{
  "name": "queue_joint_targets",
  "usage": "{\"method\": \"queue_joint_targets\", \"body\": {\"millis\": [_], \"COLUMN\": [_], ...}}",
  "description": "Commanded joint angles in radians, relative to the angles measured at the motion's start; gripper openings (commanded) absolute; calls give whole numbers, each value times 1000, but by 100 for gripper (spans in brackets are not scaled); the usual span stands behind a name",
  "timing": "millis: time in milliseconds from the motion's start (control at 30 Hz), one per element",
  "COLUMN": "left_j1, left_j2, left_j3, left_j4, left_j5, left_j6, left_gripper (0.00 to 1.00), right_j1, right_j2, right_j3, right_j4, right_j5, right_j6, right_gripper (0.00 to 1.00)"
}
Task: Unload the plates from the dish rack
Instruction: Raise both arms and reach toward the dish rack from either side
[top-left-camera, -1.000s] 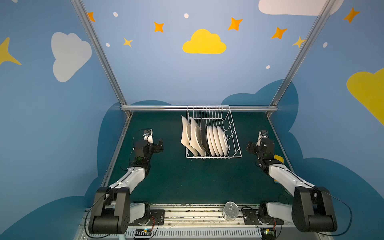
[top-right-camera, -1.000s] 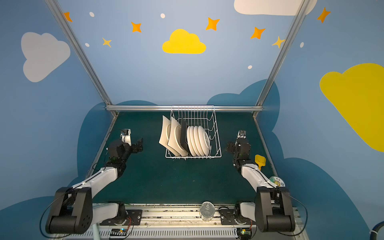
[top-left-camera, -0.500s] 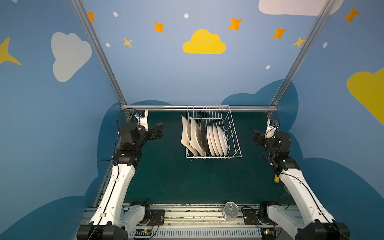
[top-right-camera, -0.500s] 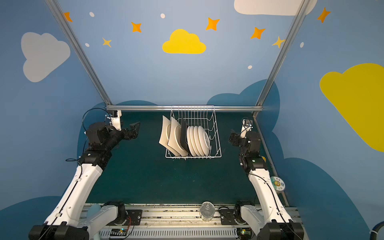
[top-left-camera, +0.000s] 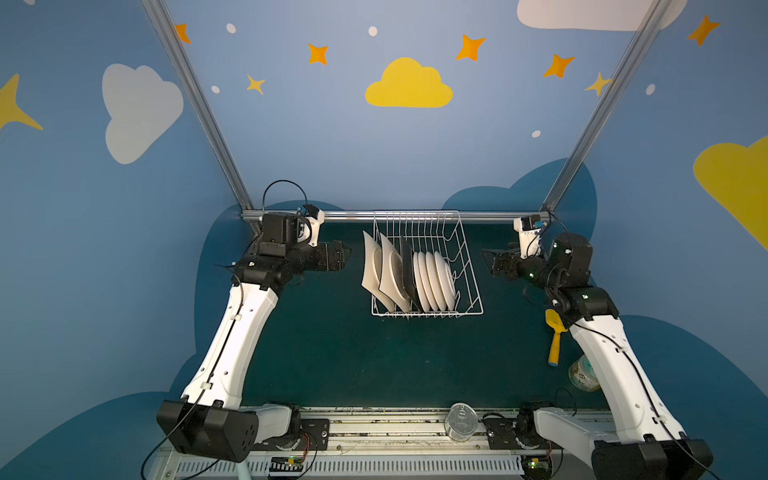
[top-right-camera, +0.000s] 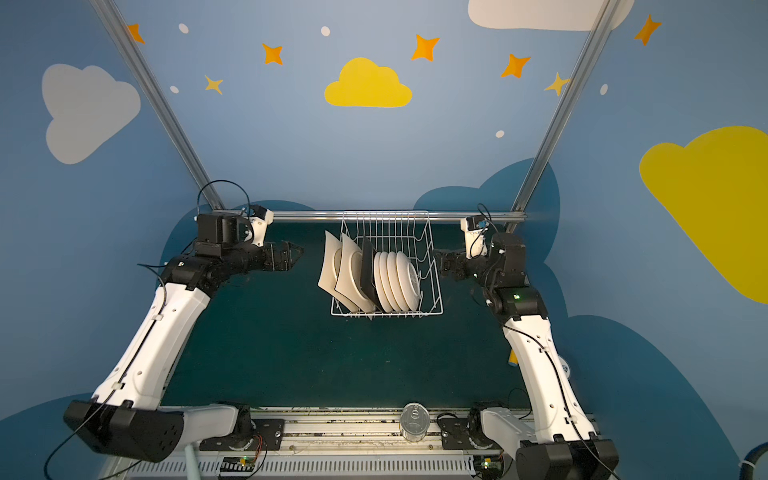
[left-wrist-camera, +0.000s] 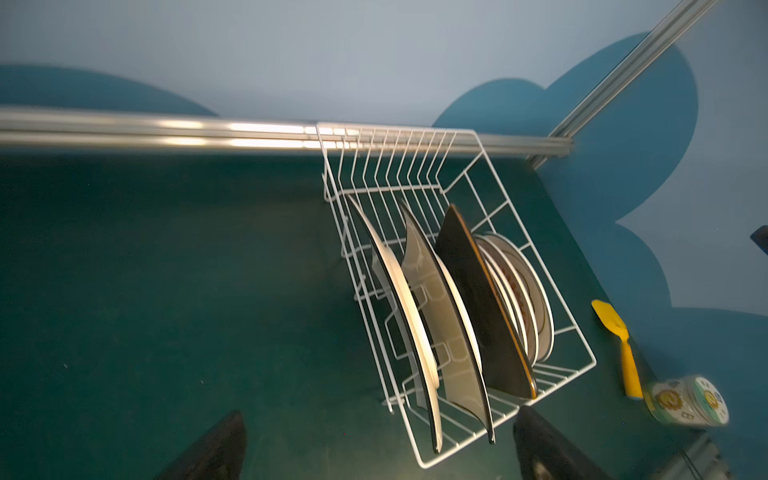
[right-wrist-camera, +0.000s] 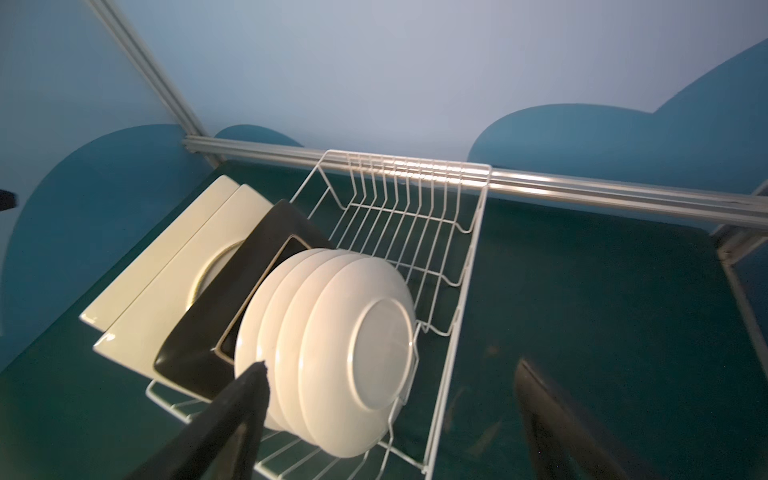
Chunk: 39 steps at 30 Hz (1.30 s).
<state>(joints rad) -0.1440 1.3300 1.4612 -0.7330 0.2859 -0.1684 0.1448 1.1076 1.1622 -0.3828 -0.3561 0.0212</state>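
The dish rack (top-left-camera: 468, 259) sits mid-frame in both top views on the green counter (top-left-camera: 332, 353), with the plates (top-left-camera: 432, 280) standing on edge in its lower part. The left claw (top-left-camera: 345, 257) hangs just left of it and the right claw (top-left-camera: 488, 262) just right, both spread wide and clear of the wire.

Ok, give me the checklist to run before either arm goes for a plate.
1. The left gripper open and empty: ok.
2. The right gripper open and empty: ok.
3. Both outside the dish rack, one each side: ok.
4. Standing on edge in it, the cream square plates, black plate and round white plates: ok.
5. Room for a finger between the round white plates: cannot tell.
6. Bare mat in front for setting down: ok.
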Motion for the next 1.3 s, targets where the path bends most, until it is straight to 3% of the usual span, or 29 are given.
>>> {"method": "queue_joint_targets", "body": {"millis": [0,267,600,767,967,1267], "left_j1": [-27,-60,-92,-104,-118,-156], "left_j2": [43,176,332,394,459,527], "left_j3": [41,95,179,213,238,274], "left_j4": [-107,-99,-56,-56,-60,-95], "left_j5": [19,84,139,145,137,79], "left_j6": [-52,-136,-179,-201,-224,-226], "left_gripper": [98,94,81,71,53,53], "right_j1": [30,105,158,168,173,174], "right_j2": [10,35,44,46,45,41], "right_j3": [39,34,14,8,11,-2], "right_j4": [-69,-76,-61,-59,-53,-46], "right_j5": [-93,-124,-95,-72,-38,-23], "right_j6": [-2,-6,-6,-17,-31,-43], "right_gripper": [92,92,92,92,92,92]}}
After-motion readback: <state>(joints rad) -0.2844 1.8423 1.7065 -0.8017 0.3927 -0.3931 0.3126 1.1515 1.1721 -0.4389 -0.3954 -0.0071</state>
